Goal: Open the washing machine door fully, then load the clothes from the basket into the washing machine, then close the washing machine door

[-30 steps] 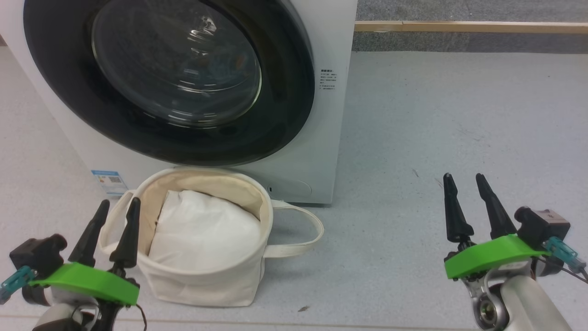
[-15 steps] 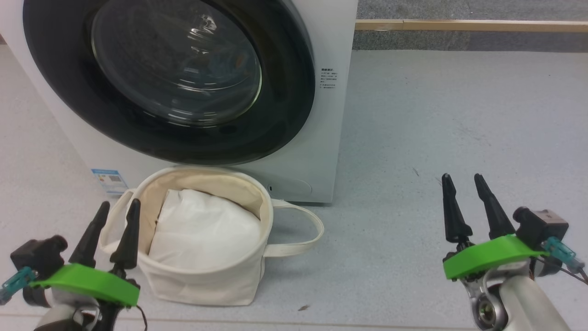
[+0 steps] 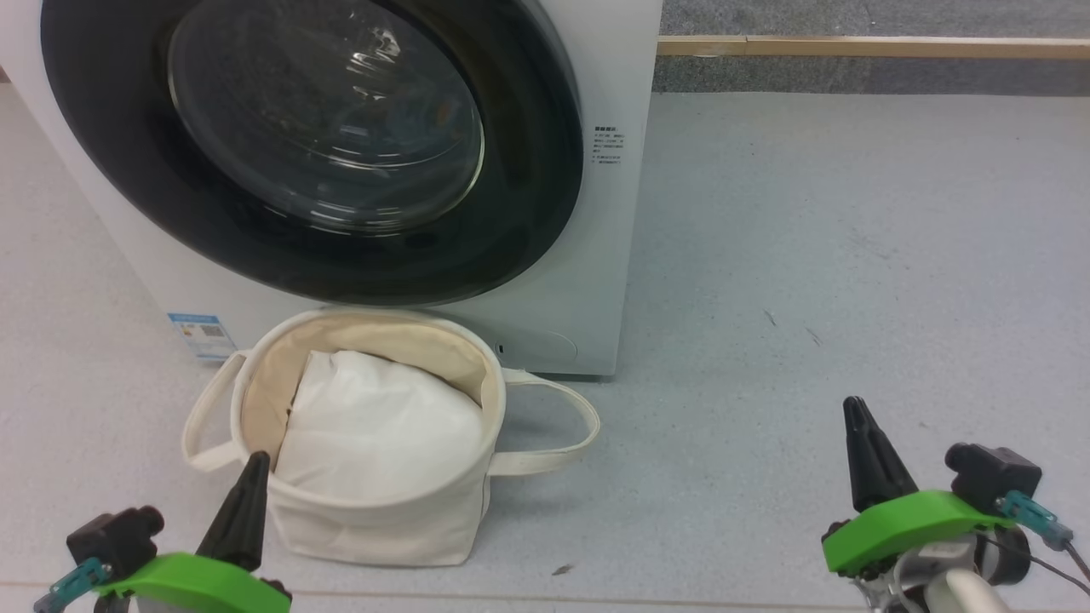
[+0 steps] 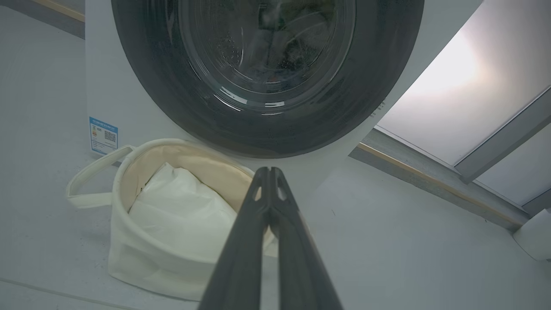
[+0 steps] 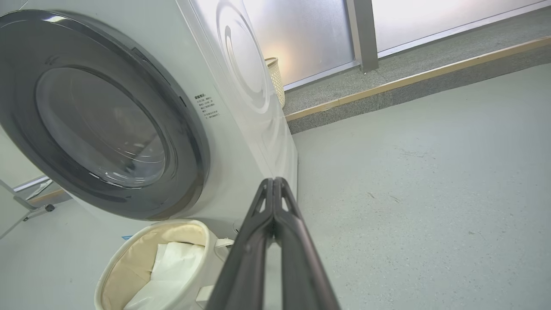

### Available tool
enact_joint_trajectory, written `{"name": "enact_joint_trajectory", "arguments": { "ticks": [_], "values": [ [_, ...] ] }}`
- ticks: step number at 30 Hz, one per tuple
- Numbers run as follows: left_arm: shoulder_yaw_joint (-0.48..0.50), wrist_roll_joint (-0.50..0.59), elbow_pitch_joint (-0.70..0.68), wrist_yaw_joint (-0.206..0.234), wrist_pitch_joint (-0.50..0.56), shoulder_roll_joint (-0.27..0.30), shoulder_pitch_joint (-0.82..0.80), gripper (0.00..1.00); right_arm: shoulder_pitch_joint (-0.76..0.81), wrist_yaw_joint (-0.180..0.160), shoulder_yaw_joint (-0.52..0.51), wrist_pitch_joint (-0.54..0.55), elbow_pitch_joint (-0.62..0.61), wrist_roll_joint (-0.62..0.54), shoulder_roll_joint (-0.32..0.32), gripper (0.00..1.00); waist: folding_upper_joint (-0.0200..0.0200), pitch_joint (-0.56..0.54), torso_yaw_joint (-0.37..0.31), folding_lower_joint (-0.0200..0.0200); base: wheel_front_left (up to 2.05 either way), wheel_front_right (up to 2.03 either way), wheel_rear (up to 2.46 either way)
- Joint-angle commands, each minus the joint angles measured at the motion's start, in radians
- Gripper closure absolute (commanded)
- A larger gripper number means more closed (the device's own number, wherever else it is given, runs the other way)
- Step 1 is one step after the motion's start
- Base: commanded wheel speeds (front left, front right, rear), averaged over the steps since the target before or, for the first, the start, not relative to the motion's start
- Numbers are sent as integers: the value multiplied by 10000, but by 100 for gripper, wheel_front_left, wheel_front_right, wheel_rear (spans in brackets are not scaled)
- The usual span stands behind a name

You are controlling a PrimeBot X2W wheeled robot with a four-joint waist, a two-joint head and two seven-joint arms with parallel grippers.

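Note:
The washing machine (image 3: pixel 615 255) stands at the upper left with its door (image 3: pixel 532 179) closed flat against the front, black rim around clear glass. Right in front of it the cream basket (image 3: pixel 375 532) sits on the floor with a plain white pad (image 3: pixel 375 426) on top; the clothes are hidden. My left gripper (image 3: pixel 255 461) is shut and empty just short of the basket's near-left wall. My right gripper (image 3: pixel 852 405) is shut and empty over bare floor far to the right. The wrist views show the left gripper (image 4: pixel 269 170) and the right gripper (image 5: pixel 273 181) with fingers pressed together.
A blue label (image 3: pixel 201 335) marks the machine's lower left corner. A wood-edged kerb (image 3: pixel 869 48) runs along the back. A woven bin (image 5: pixel 275 79) stands behind the machine. Grey floor (image 3: pixel 851 238) stretches open to the right of the machine.
Both grippers have gone from open to shut. Both have dropped lower in the head view, towards me. Basket and door have not moved.

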Motion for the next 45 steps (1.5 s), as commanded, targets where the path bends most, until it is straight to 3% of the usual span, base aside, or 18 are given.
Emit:
{"name": "enact_joint_trajectory", "arguments": {
  "ticks": [1,45],
  "values": [
    [263,-177,-381,26,59,113,-525,100,-478,0,-128,59,-362,226,-35,100,0,4,-1,-4,0,0,0],
    [1322,-3388,-1454,227,1288,-793,-58,100,-253,-1,-1067,1318,-689,4272,312,100,0,55,-77,-4,0,0,0]
  ]
}}
